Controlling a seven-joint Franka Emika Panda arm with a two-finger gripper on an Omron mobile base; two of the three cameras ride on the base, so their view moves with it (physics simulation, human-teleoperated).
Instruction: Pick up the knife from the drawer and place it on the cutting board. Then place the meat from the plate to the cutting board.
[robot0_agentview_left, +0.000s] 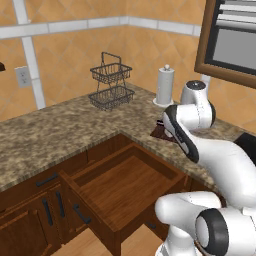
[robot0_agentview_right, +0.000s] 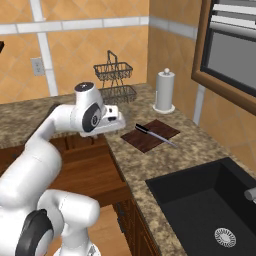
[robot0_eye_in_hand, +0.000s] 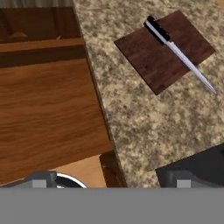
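The knife (robot0_eye_in_hand: 179, 54) (robot0_agentview_right: 156, 135) lies diagonally across the dark reddish cutting board (robot0_eye_in_hand: 153, 57) (robot0_agentview_right: 145, 141). Its black handle rests on the board and its blade tip reaches past the edge onto the counter. My gripper (robot0_eye_in_hand: 111, 181) hangs open and empty above the counter's edge, between the open drawer (robot0_agentview_left: 125, 185) (robot0_eye_in_hand: 48, 109) and the board. Its fingertips (robot0_eye_in_hand: 40, 179) stand wide apart. In the left base view my arm hides most of the board (robot0_agentview_left: 159, 131). The drawer's plain wood bottom is bare. The plate and the meat are out of view.
A black sink (robot0_agentview_right: 200, 200) is set into the speckled counter (robot0_eye_in_hand: 144, 122) to the right of the board. A wire basket (robot0_agentview_left: 111, 82) and a paper towel roll (robot0_agentview_left: 165, 85) stand at the back wall. A window frame (robot0_agentview_right: 220, 55) hangs on the right wall.
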